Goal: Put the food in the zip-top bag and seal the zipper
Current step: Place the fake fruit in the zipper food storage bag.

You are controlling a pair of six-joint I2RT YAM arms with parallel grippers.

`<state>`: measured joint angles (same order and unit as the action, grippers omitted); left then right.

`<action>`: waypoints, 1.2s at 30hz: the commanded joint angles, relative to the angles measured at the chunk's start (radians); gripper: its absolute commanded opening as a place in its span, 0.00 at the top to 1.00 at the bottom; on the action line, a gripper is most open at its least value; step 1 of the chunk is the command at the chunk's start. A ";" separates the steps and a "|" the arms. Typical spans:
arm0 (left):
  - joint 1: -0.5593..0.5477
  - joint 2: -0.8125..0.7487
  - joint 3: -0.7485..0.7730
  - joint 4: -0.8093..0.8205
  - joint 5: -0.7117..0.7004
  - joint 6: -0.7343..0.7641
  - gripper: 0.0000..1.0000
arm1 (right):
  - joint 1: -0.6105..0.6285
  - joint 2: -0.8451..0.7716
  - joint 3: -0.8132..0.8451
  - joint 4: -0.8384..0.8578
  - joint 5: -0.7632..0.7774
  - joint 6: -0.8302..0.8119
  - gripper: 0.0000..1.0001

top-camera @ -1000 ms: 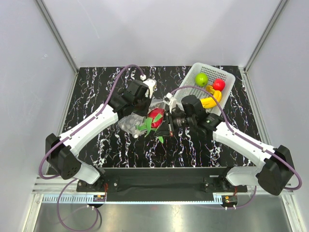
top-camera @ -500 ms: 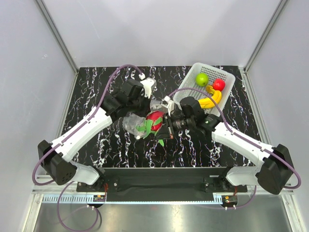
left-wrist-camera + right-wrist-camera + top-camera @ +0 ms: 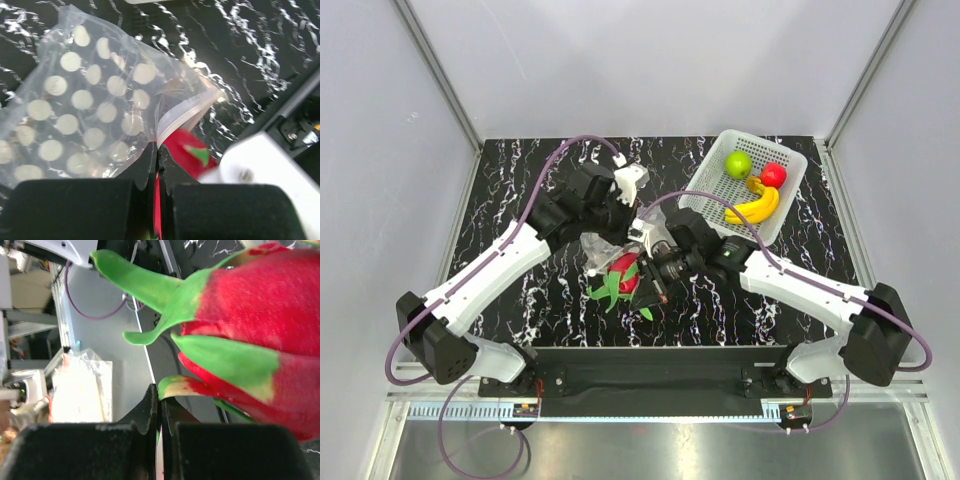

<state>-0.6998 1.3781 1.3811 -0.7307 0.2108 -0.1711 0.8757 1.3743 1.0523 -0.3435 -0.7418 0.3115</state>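
Observation:
The dotted zip-top bag (image 3: 598, 250) hangs from my left gripper (image 3: 617, 230), which is shut on its mouth edge. In the left wrist view the bag (image 3: 85, 100) spreads to the left, its zipper strip (image 3: 186, 112) runs by my left gripper (image 3: 158, 150), and the red green-topped fruit (image 3: 186, 148) sits at the mouth. My right gripper (image 3: 646, 280) is shut on a leaf of that fruit (image 3: 624, 277) and holds it against the bag's opening. The right wrist view shows my right gripper (image 3: 160, 396) pinching a leaf of the fruit (image 3: 250, 310).
A white perforated basket (image 3: 791, 202) stands at the back right. It holds a green round fruit (image 3: 737, 164), a red round fruit (image 3: 774, 175) and a yellow banana bunch (image 3: 754, 208). The black marbled table (image 3: 520, 190) lies between grey walls.
My right gripper has carried the red green-topped fruit left and nearer. My left arm has shifted and turned the bag, so its mouth now meets the fruit.

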 commanded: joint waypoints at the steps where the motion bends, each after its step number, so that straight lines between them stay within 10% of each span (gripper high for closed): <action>1: -0.003 0.003 0.016 0.054 0.114 0.013 1.00 | 0.014 -0.026 0.094 -0.058 0.048 -0.120 1.00; 11: -0.003 0.022 0.036 0.027 0.240 -0.022 1.00 | 0.012 -0.170 0.022 -0.071 0.415 -0.172 1.00; 30: -0.046 -0.077 -0.022 0.124 0.314 -0.206 1.00 | -0.049 -0.072 0.031 -0.043 0.587 0.012 1.00; 34: -0.063 -0.093 -0.048 0.169 0.285 -0.303 1.00 | -0.049 -0.081 -0.006 0.069 0.712 0.124 0.97; 36: -0.064 -0.109 -0.074 0.206 0.273 -0.362 1.00 | -0.047 -0.086 -0.024 0.142 0.737 0.184 0.79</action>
<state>-0.7536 1.3155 1.3315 -0.6289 0.4644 -0.4034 0.8337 1.3159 1.0252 -0.4221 -0.1169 0.3851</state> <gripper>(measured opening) 0.012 0.154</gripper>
